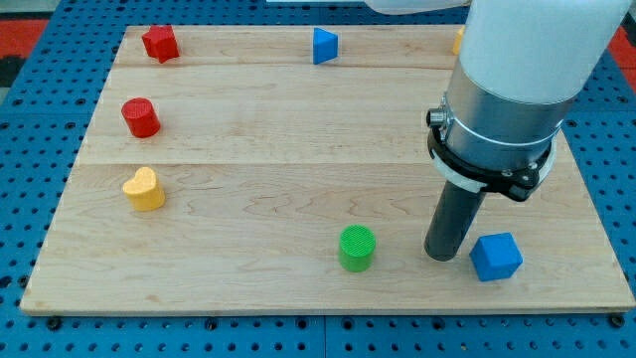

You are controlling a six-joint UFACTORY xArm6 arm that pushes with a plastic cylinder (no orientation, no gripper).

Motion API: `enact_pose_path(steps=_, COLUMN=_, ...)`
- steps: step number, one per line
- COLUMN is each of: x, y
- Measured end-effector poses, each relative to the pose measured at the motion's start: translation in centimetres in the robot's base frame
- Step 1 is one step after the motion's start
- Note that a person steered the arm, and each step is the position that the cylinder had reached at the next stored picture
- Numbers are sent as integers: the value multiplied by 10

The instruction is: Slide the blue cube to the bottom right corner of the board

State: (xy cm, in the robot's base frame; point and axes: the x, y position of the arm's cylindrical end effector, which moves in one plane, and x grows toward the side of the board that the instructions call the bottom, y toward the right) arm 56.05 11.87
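The blue cube (495, 257) lies near the board's bottom right, a little in from the corner. My tip (442, 256) rests on the board just left of the cube, with a small gap between them. A green cylinder (358, 248) stands to the left of the tip. The arm's white and grey body (517, 89) rises above the tip and hides part of the board's upper right.
A red star-like block (160, 43) sits at the top left, a red cylinder (140, 117) below it, a yellow heart (144, 189) further down. A blue triangular block (324, 46) is at the top middle. A yellow block (458, 40) peeks out beside the arm. The wooden board (248, 149) lies on a blue pegboard.
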Motion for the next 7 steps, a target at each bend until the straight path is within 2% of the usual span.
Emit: enact_pose_path(steps=7, x=7, y=63)
